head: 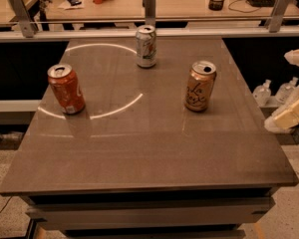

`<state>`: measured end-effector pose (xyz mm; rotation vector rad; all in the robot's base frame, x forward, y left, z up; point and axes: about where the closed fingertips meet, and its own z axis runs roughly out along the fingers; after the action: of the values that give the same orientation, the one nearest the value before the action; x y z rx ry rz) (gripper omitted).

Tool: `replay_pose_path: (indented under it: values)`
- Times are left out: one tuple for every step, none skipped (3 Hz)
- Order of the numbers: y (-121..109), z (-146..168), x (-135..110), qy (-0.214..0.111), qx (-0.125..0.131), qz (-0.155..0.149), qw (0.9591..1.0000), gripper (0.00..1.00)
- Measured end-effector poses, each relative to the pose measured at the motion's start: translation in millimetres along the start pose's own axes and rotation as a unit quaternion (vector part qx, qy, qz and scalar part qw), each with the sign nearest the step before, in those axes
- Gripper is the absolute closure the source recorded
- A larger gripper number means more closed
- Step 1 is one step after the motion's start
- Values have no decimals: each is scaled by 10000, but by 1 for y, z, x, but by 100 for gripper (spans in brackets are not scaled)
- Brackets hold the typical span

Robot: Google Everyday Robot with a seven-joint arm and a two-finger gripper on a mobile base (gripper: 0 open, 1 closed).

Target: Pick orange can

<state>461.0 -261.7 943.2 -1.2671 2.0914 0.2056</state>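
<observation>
The orange can (pixel 200 86) is pale copper-orange with dark cursive lettering and a silver top. It stands upright on the right half of the grey table (pixel 149 153). My gripper (pixel 295 86) is at the right edge of the view, off the table's right side and well right of the can. Its two pale fingers (pixel 290 117) stand apart, open and empty.
A deeper red-orange can (pixel 66 88) stands at the table's left. A white-and-green can (pixel 146 46) stands at the back middle. A metal rail (pixel 149 31) runs behind the table, with a cluttered desk beyond it. Clear bottles (pixel 262 92) sit low on the right.
</observation>
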Motion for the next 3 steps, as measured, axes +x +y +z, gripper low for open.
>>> replay_pose_path:
  values:
    - [-2, 11, 6, -1018, 98, 87, 9947, 0]
    - [8, 20, -8, -2052, 4, 278, 9783, 0]
    - [16, 28, -18, -2781, -83, 511, 9592, 0]
